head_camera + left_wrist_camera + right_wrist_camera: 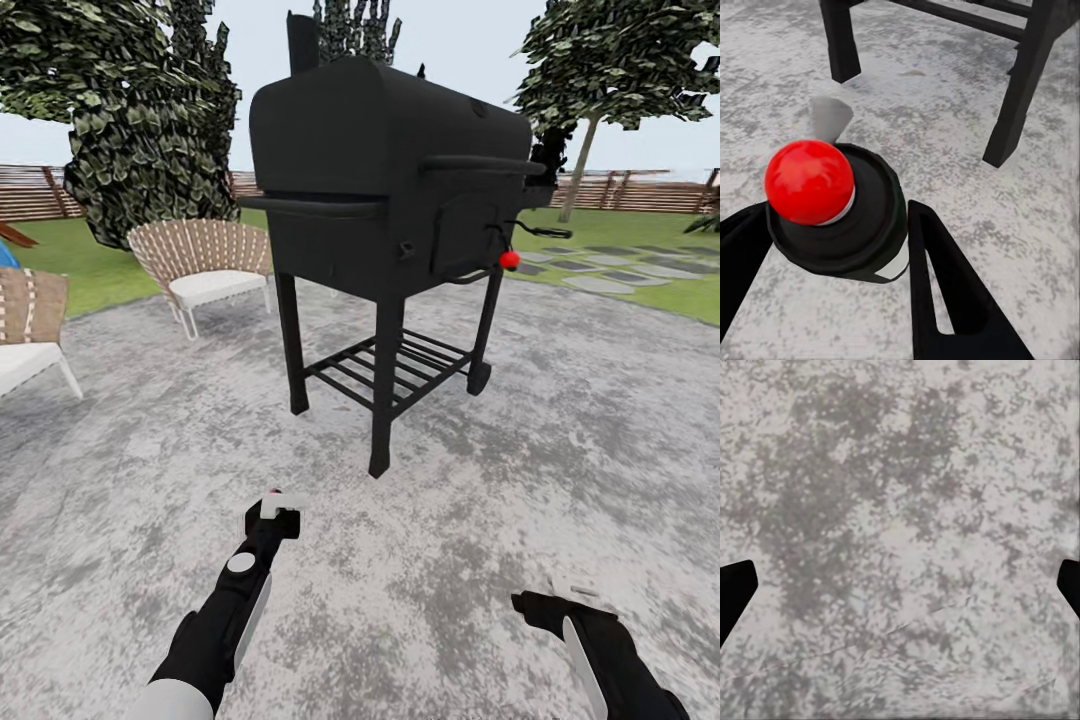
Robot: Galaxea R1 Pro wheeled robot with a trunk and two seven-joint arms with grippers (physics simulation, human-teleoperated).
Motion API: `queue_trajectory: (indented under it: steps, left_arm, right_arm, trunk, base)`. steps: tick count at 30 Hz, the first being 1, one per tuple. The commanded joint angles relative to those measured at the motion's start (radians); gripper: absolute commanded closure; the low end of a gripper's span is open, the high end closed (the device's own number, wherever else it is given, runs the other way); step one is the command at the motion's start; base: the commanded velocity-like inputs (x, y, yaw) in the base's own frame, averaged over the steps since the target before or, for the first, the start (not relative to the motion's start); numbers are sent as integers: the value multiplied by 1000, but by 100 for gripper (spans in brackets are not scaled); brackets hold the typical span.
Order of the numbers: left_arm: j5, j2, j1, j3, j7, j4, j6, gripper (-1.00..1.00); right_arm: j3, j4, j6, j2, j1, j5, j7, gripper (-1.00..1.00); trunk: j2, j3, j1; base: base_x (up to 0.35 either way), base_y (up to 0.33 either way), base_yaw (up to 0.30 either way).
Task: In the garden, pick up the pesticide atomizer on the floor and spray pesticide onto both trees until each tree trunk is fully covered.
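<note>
The atomizer [840,217] is held in the left tool [832,247], whose two black fingers [945,285] are closed against its dark body. It is seen end-on in the left wrist view: a red ball cap [808,181] on top, a pale nozzle piece [831,116] beside it, and a sliver of white label at the lower edge. In the head view the left tool [272,515] is held low over the paving [560,440], in front of the grill [390,200], with the red top of the bottle just showing.

The bottle is judged light and rigid, with a smooth round body that could twist or slip between flat fingers; a grip across the middle of the body, below the cap, looks soundest, leaving the nozzle free.

The right tool [550,600] is spread wide and holds nothing; in its wrist view only the tips of its fingers [735,592] are seen at the edges over bare paving.

Counted: one atomizer, one grill, two wicker chairs, the nearer [30,330] and the farther [205,262]. One bare-trunked tree [600,70] is seen at the far right by the fence [640,190], with its trunk [580,165] leaning; a dark leafy tree [140,120] stands at the left.
</note>
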Motion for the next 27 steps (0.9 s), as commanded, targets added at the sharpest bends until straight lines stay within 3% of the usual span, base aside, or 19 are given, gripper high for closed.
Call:
queue_trajectory:
  steps: [1, 19, 27]
  left_arm:
    - [0, 0, 0, 0, 0, -1, 0, 100]
    - [0, 0, 0, 1, 0, -2, 0, 100]
    - [0, 0, 0, 1, 0, -2, 0, 100]
  right_arm:
    - [0, 0, 0, 0, 0, 0, 0, -100]
    - [0, 0, 0, 0, 0, 1, 0, -100]
    - [0, 0, 0, 0, 0, 0, 0, -100]
  trunk:
    - [0, 1, 0]
    - [0, 14, 0]
    - [0, 20, 0]
  base:
    - [0, 0, -271]
    - [2, 0, -270]
    - [247, -14, -270]
